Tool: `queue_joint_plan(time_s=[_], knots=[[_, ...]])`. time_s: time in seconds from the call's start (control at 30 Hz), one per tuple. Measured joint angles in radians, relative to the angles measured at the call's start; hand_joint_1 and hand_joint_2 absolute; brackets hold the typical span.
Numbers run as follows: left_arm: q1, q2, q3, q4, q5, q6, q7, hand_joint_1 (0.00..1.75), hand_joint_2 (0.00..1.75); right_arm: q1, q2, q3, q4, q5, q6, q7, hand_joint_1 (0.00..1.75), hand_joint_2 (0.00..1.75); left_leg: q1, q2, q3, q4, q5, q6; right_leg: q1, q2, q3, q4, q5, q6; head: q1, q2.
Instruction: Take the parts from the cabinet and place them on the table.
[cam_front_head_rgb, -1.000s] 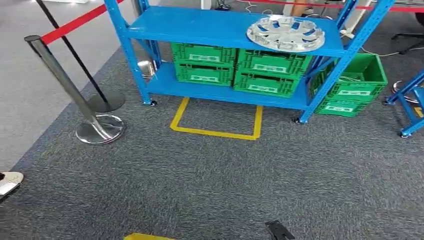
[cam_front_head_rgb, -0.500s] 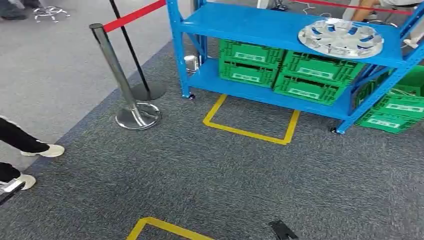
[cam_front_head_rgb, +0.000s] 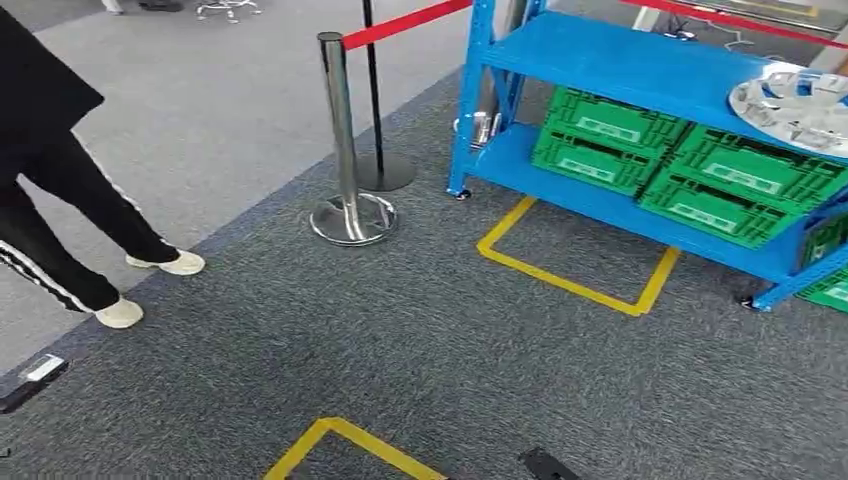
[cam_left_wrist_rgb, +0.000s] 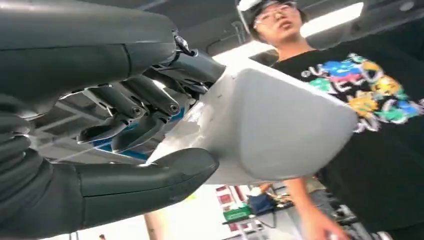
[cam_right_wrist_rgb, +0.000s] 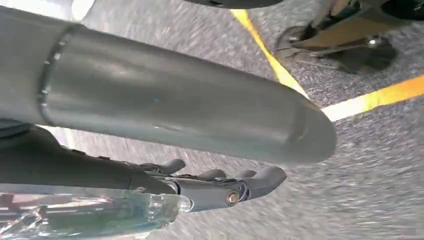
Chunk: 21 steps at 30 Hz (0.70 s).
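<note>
The part I take to be wanted, a silver wheel cover (cam_front_head_rgb: 800, 100), lies on the top shelf of the blue cabinet (cam_front_head_rgb: 620, 65), at the far right edge of the head view. Green crates (cam_front_head_rgb: 700, 175) are packed on the shelf beneath.

The robot stands well back on the carpet, with a yellow floor outline (cam_front_head_rgb: 580, 270) between it and the cabinet.

In its wrist view, the left hand (cam_left_wrist_rgb: 125, 125) has thumb and fingers either side of a pale grey shell (cam_left_wrist_rgb: 280, 130). I cannot tell whether it grips that or the shell merely sits behind. The right hand (cam_right_wrist_rgb: 215, 187) is curled beside something in clear wrap (cam_right_wrist_rgb: 85, 215), and there too I cannot say whether it is holding.

The worry is the crowding. A chrome post (cam_front_head_rgb: 345, 150) with its red belt (cam_front_head_rgb: 405, 22) stands upper centre, close to the cabinet's corner, and a person in dark trousers (cam_front_head_rgb: 50, 180) is at the left edge. Someone in a printed shirt (cam_left_wrist_rgb: 380, 125) is right beside the left arm. A wide turn or arm swing could clip any of them.
</note>
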Motion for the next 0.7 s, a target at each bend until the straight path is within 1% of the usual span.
queue_joint_plan(time_s=[0.03, 0.07, 0.1, 0.13, 0.17, 0.2, 0.23, 0.27, 0.3, 0.33, 0.37, 0.4, 0.43, 0.47, 0.5, 0.53, 0.57, 0.6, 0.63, 0.7], knots=[[-0.01, -0.002, -0.005, 0.003, 0.0, -0.001, 0.003, 1.75, 1.75, -0.002, 0.011, 0.025, 0.001, 0.016, 0.0, 0.009, 0.0, 0.0, 0.0, -0.014, 0.0, 0.0, 0.001, -0.002, 0.002, 0.034, 0.041, -0.089, 0.041, -0.012, 0.0, 0.0], [-0.019, -0.007, -0.008, 0.007, 0.0, -0.001, 0.008, 1.75, 1.75, -0.002, 0.013, 0.06, 0.001, 0.024, 0.0, 0.018, 0.0, 0.0, 0.0, -0.024, -0.004, 0.001, 0.004, -0.007, 0.003, 0.087, 0.061, -0.137, 0.051, -0.019, -0.001, 0.0], [-0.023, -0.009, -0.011, 0.011, 0.0, 0.002, 0.013, 1.75, 1.75, 0.0, 0.023, 0.099, 0.003, 0.028, 0.0, 0.02, 0.0, 0.0, -0.003, -0.039, -0.008, 0.003, 0.005, -0.011, 0.004, 0.069, 0.071, -0.139, 0.057, -0.01, 0.001, 0.0], [-0.019, -0.007, -0.011, 0.014, 0.0, 0.013, 0.02, 1.75, 1.75, 0.003, 0.026, 0.148, 0.004, 0.031, 0.0, 0.022, 0.0, 0.0, 0.0, -0.046, -0.012, 0.002, 0.009, -0.018, 0.006, 0.057, 0.067, -0.138, 0.06, -0.005, -0.001, 0.0], [-0.007, -0.002, -0.008, 0.019, 0.0, 0.026, 0.023, 1.75, 1.75, 0.004, 0.027, 0.187, 0.005, 0.032, 0.005, 0.017, 0.0, 0.0, 0.005, -0.056, -0.011, -0.006, 0.016, -0.027, 0.009, 0.049, 0.068, -0.137, 0.062, -0.006, 0.0, 0.0], [0.006, 0.005, -0.005, 0.024, 0.0, 0.038, 0.024, 1.75, 1.75, 0.011, 0.027, 0.224, 0.006, 0.032, 0.007, 0.011, 0.0, 0.0, 0.004, -0.068, -0.011, -0.013, 0.022, -0.035, 0.007, 0.038, 0.069, -0.144, 0.068, -0.009, -0.002, 0.0], [0.018, 0.011, -0.002, 0.027, 0.0, 0.046, 0.024, 1.75, 1.75, 0.016, 0.029, 0.25, 0.008, 0.034, 0.01, 0.004, 0.0, 0.0, 0.005, -0.052, -0.015, -0.008, 0.015, -0.036, -0.001, 0.023, 0.073, -0.157, 0.076, -0.014, -0.002, 0.0], [0.023, 0.016, 0.003, 0.03, 0.0, 0.053, 0.023, 1.75, 1.75, 0.025, 0.027, 0.275, 0.007, 0.034, 0.014, 0.0, 0.0, 0.0, -0.007, 0.005, -0.03, 0.018, -0.011, -0.038, 0.001, 0.012, 0.073, -0.163, 0.078, -0.021, -0.007, 0.0], [0.023, 0.016, 0.008, 0.032, 0.0, 0.058, 0.022, 1.75, 1.75, 0.033, 0.025, 0.3, 0.007, 0.034, 0.018, -0.001, 0.0, 0.0, -0.009, 0.037, -0.062, 0.084, -0.055, -0.04, 0.002, -0.003, 0.071, -0.163, 0.08, -0.023, -0.01, 0.0], [0.024, 0.015, 0.013, 0.034, 0.0, 0.06, 0.02, 1.75, 1.75, 0.04, 0.023, 0.32, 0.007, 0.034, 0.021, -0.001, 0.0, 0.0, -0.009, 0.053, -0.099, 0.167, -0.095, -0.042, 0.005, -0.019, 0.069, -0.163, 0.08, -0.023, -0.009, 0.0], [0.029, 0.014, 0.016, 0.036, 0.0, 0.06, 0.019, 1.75, 1.75, 0.045, 0.022, 0.339, 0.007, 0.034, 0.023, -0.001, 0.0, 0.0, -0.009, 0.061, -0.133, 0.242, -0.124, -0.043, 0.007, -0.033, 0.067, -0.162, 0.079, -0.023, -0.009, 0.0], [0.035, 0.014, 0.017, 0.039, 0.0, 0.06, 0.019, 1.75, 1.75, 0.048, 0.02, 0.355, 0.008, 0.034, 0.025, -0.001, 0.0, 0.0, -0.009, 0.064, -0.153, 0.29, -0.134, -0.044, 0.008, -0.048, 0.065, -0.162, 0.079, -0.024, -0.01, 0.0], [0.04, 0.014, 0.019, 0.042, 0.0, 0.06, 0.019, 1.75, 1.75, 0.05, 0.02, 0.365, 0.008, 0.034, 0.026, -0.001, 0.0, 0.0, -0.009, 0.066, -0.146, 0.285, -0.119, -0.045, 0.008, -0.062, 0.065, -0.162, 0.079, -0.024, -0.009, 0.0], [0.043, 0.014, 0.019, 0.044, 0.0, 0.06, 0.018, 1.75, 1.75, 0.051, 0.019, 0.373, 0.008, 0.034, 0.026, -0.001, 0.0, 0.0, -0.009, 0.069, -0.119, 0.24, -0.088, -0.045, 0.008, -0.076, 0.065, -0.161, 0.078, -0.024, -0.01, 0.0], [0.044, 0.014, 0.022, 0.045, 0.0, 0.06, 0.018, 1.75, 1.75, 0.051, 0.019, 0.382, 0.008, 0.035, 0.027, -0.001, 0.0, 0.0, -0.009, 0.08, -0.073, 0.158, -0.048, -0.045, 0.008, -0.09, 0.066, -0.16, 0.076, -0.023, -0.009, 0.0], [0.043, 0.016, 0.024, 0.045, 0.0, 0.06, 0.018, 1.75, 1.75, 0.05, 0.019, 0.388, 0.008, 0.035, 0.027, -0.001, 0.0, 0.0, -0.009, 0.107, -0.02, 0.07, -0.013, -0.046, 0.008, -0.102, 0.068, -0.159, 0.074, -0.02, -0.01, 0.0], [0.042, 0.016, 0.026, 0.045, 0.0, 0.06, 0.018, 1.75, 1.75, 0.049, 0.018, 0.394, 0.007, 0.034, 0.027, -0.001, 0.0, 0.0, -0.013, 0.18, 0.018, 0.002, -0.014, -0.049, 0.018, -0.113, 0.07, -0.155, 0.07, -0.014, -0.01, 0.0], [0.037, 0.016, 0.027, 0.046, 0.0, 0.059, 0.018, 1.75, 1.75, 0.049, 0.015, 0.399, 0.008, 0.034, 0.028, -0.001, 0.0, 0.0, -0.016, 0.167, 0.017, -0.006, -0.009, -0.029, 0.024, -0.123, 0.066, -0.146, 0.063, -0.009, -0.01, 0.0], [0.039, 0.013, 0.027, 0.046, 0.0, 0.056, 0.018, 1.75, 1.75, 0.049, 0.015, 0.404, 0.008, 0.034, 0.031, 0.0, 0.0, 0.0, -0.017, 0.151, 0.014, -0.003, -0.012, -0.017, 0.027, -0.134, 0.07, -0.15, 0.063, -0.007, -0.005, 0.0], [0.042, 0.013, 0.027, 0.05, 0.0, 0.053, 0.015, 1.75, 1.75, 0.049, 0.014, 0.422, 0.008, 0.034, 0.037, 0.004, 0.0, 0.0, -0.018, 0.126, 0.007, -0.002, -0.009, -0.008, 0.027, -0.158, 0.074, -0.152, 0.061, -0.005, -0.006, 0.0]])
